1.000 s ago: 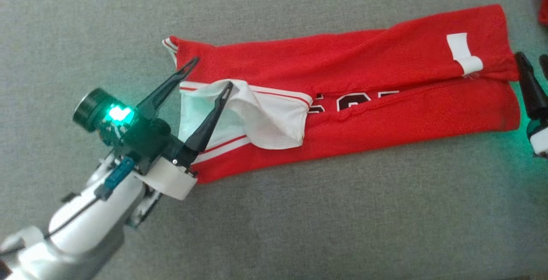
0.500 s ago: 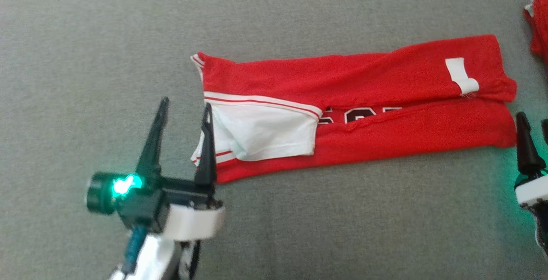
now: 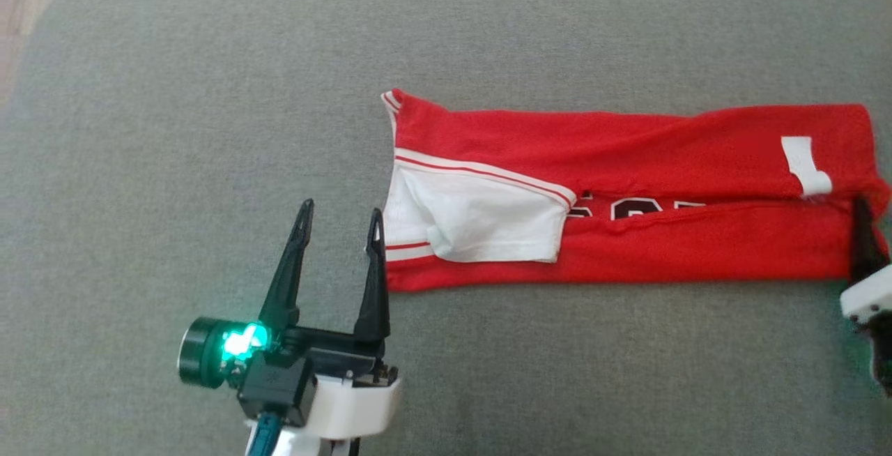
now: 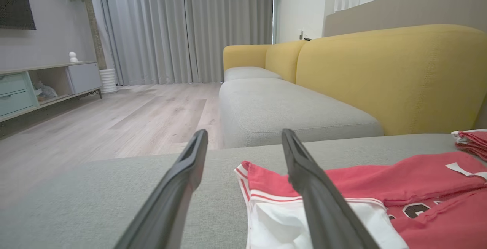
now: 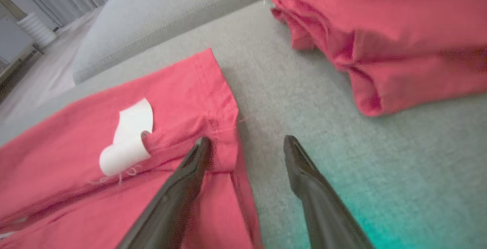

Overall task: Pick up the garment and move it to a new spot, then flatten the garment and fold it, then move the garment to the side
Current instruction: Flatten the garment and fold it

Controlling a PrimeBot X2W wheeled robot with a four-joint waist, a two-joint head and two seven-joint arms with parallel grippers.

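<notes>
Indoors, red garment (image 3: 627, 163) lies on grey cushion (image 3: 209, 128) beside wooden floor (image 4: 114, 119)

Right hand (image 5: 247, 139), fingers spread, at red garment (image 5: 179, 89) hem, red cloth pile (image 5: 380, 32) beyond

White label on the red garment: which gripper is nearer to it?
Right. The right gripper is at the garment's end beside the white label; the left gripper is off the opposite end.
</notes>
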